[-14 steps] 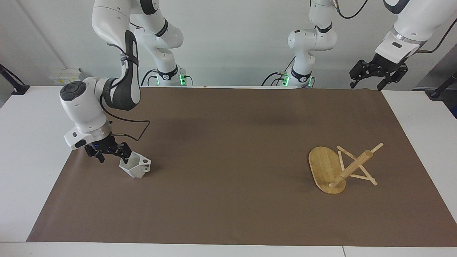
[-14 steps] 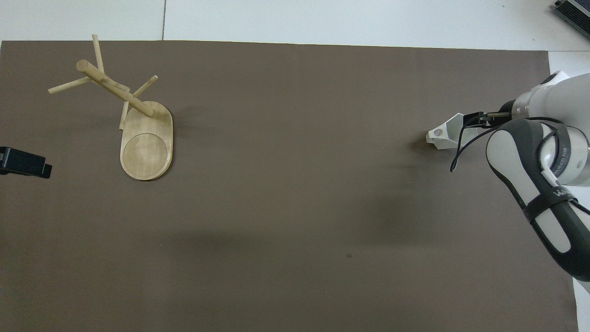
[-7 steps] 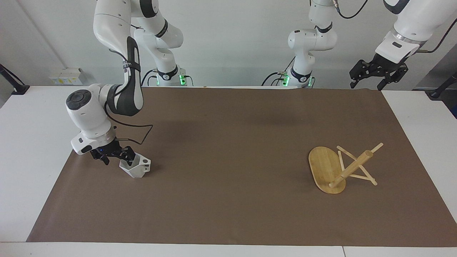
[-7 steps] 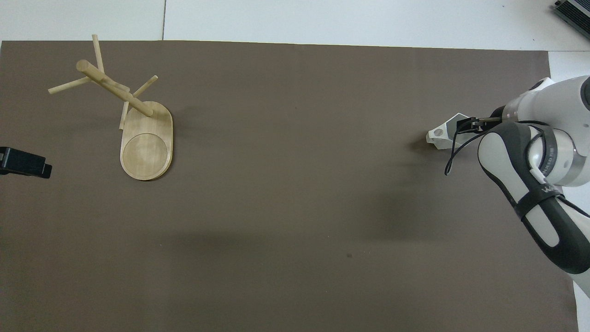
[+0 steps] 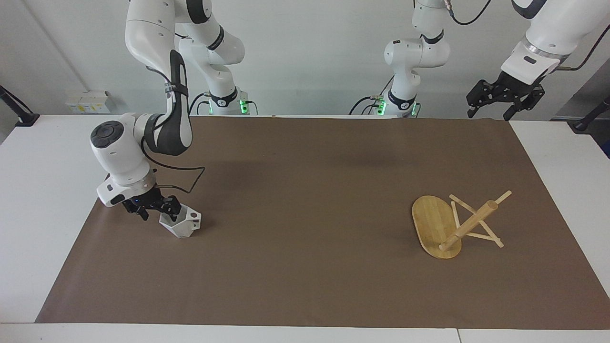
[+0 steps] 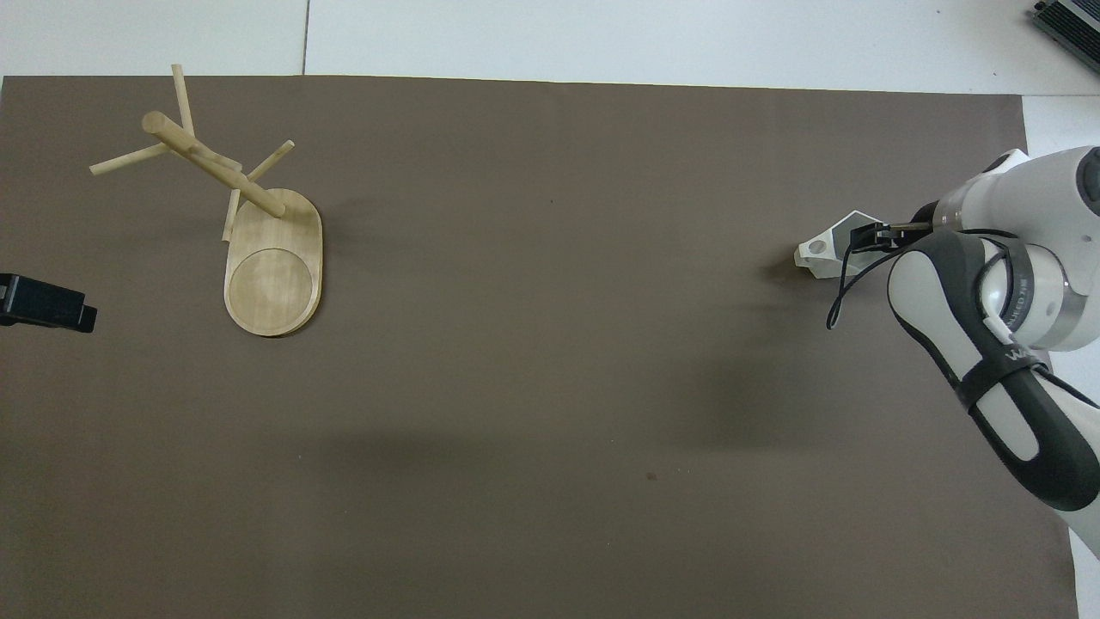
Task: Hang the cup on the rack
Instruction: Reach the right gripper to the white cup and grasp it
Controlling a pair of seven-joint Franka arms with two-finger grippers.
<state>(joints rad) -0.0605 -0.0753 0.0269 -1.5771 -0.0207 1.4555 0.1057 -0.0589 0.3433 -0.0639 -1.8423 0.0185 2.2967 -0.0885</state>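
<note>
Brown paper (image 5: 305,267) covered the table. My right gripper (image 5: 157,209) sat at the cup's (image 5: 181,225) rim at the right arm's end; whether it pinched, I cannot tell. My left gripper (image 5: 504,97) waited aloft, spread, near the rack (image 5: 436,224), which stood upright.
</note>
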